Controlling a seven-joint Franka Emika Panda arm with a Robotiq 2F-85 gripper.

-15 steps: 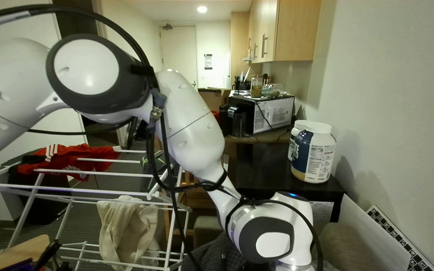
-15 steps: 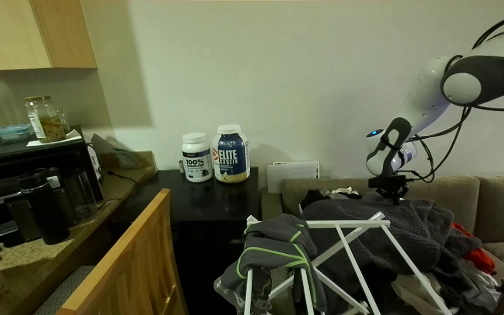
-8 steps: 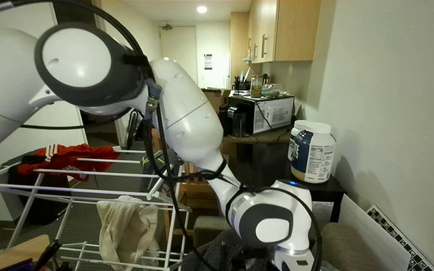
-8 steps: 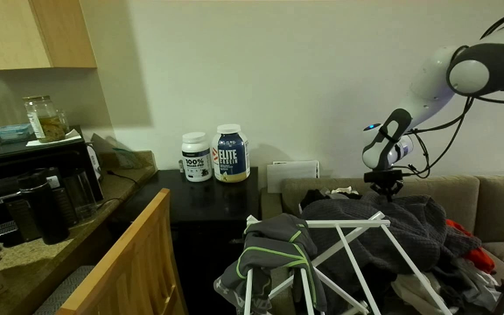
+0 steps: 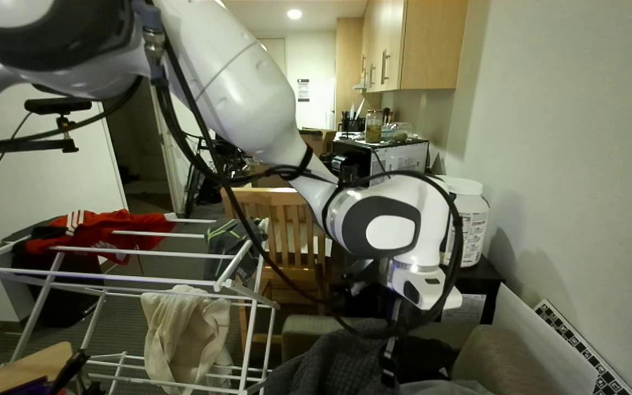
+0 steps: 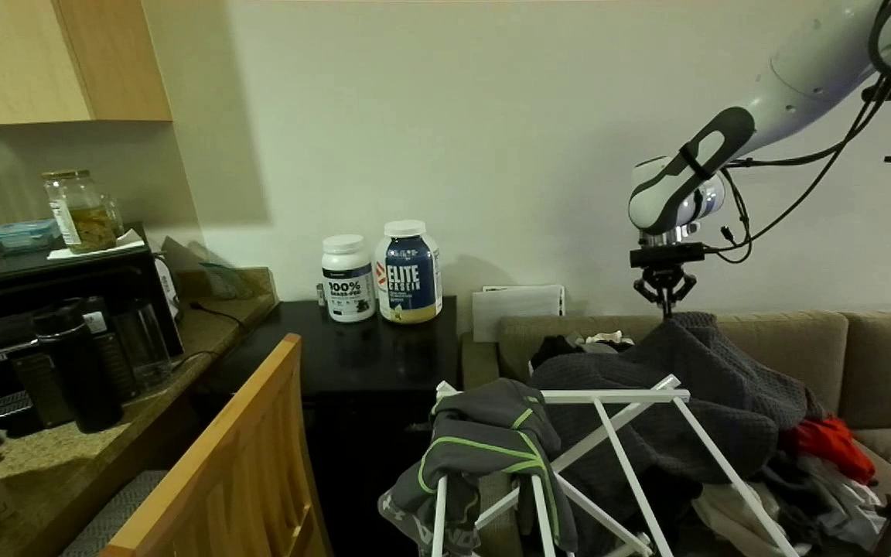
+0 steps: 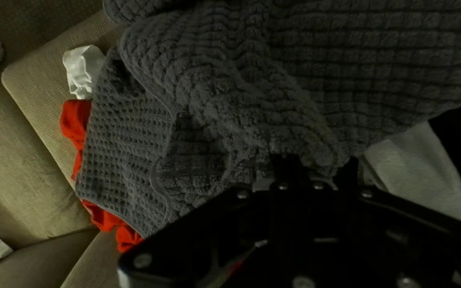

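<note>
My gripper [image 6: 667, 308] is shut on a dark grey waffle-textured towel [image 6: 712, 379], which rises to a peak at the fingertips in an exterior view. The rest of the towel spreads down over the sofa and the heap of clothes. In the wrist view the towel [image 7: 222, 84] fills the upper middle, gathered in folds at the dark fingers [image 7: 290, 170]. Red cloth [image 7: 76, 120] shows from under its edge, with a white cloth [image 7: 82, 68] close by. Pale cloth [image 7: 418, 168] lies right of the fingers. The pinched bit itself is mostly hidden.
A white drying rack [image 6: 616, 396] stands before the sofa [image 6: 801, 340], with a grey garment [image 6: 492, 441] over its end. A red garment [image 5: 107, 230] and a cream cloth [image 5: 184, 334] also hang there. Two tubs, one white [image 6: 349, 290] and one blue [image 6: 405, 271], stand on a black cabinet.
The gripper has gone up and slightly toward the tubs, drawing the grey towel into a raised peak. More of the red cloth shows beside it. The jaws have stayed shut.
</note>
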